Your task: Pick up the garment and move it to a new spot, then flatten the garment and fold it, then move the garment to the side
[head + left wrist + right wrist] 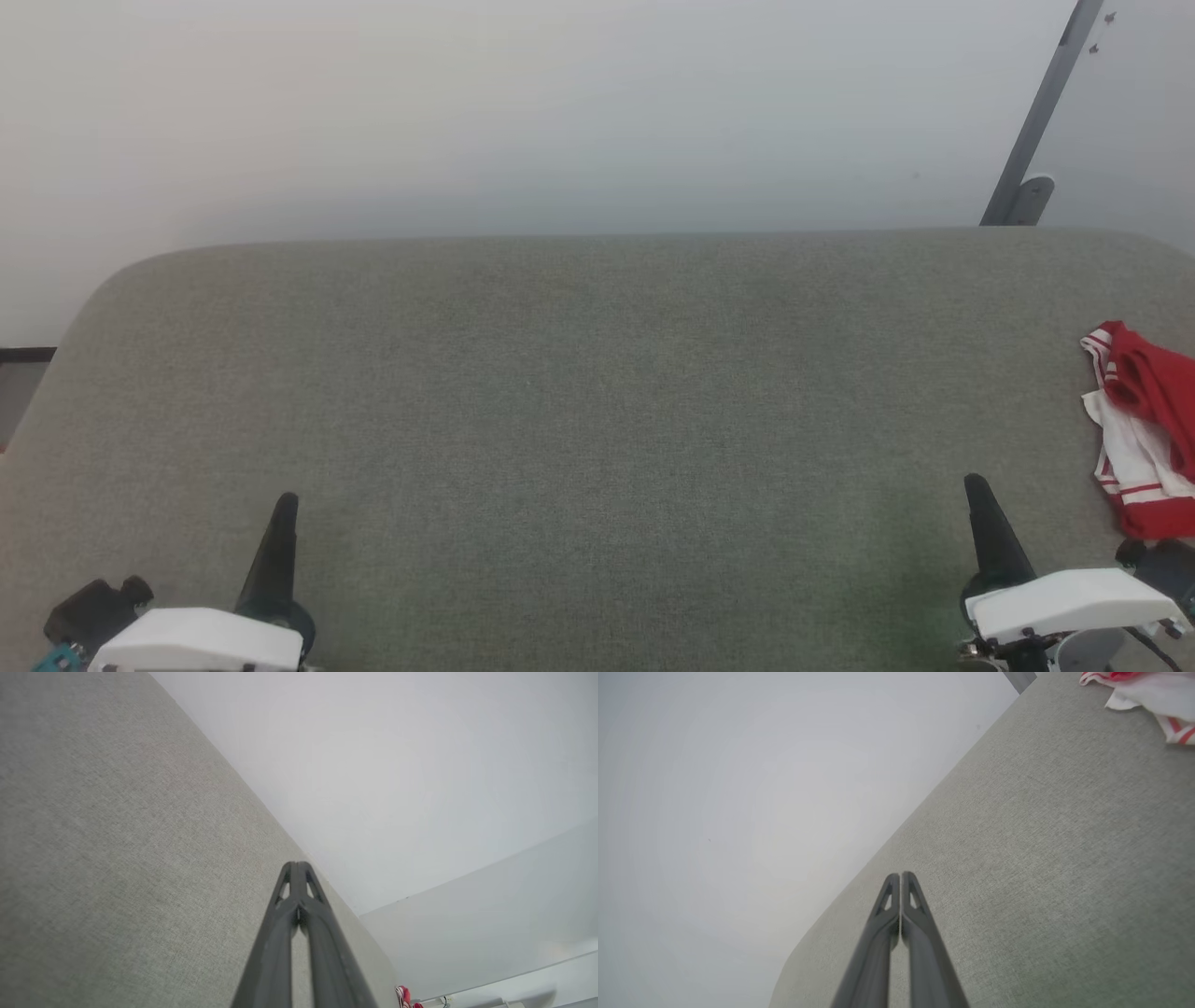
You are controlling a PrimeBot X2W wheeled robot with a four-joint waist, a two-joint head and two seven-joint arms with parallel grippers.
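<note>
The garment (1144, 420) lies on the grey table (597, 392), far to the robot's right, at the border of the head view. It shows red cloth above and white with red stripes below. It looks bunched rather than flat, but the border cuts it, so I cannot judge its shape fully.

The left gripper (288, 499) and the right gripper (976, 481) hover low over the near side, well apart from each other. Both have their fingers pressed together and hold nothing.

This scene fits two stages: a loose garment waiting to be lifted, or a finished one put aside. The pictures do not settle which. The right gripper is the nearer to it.
</note>
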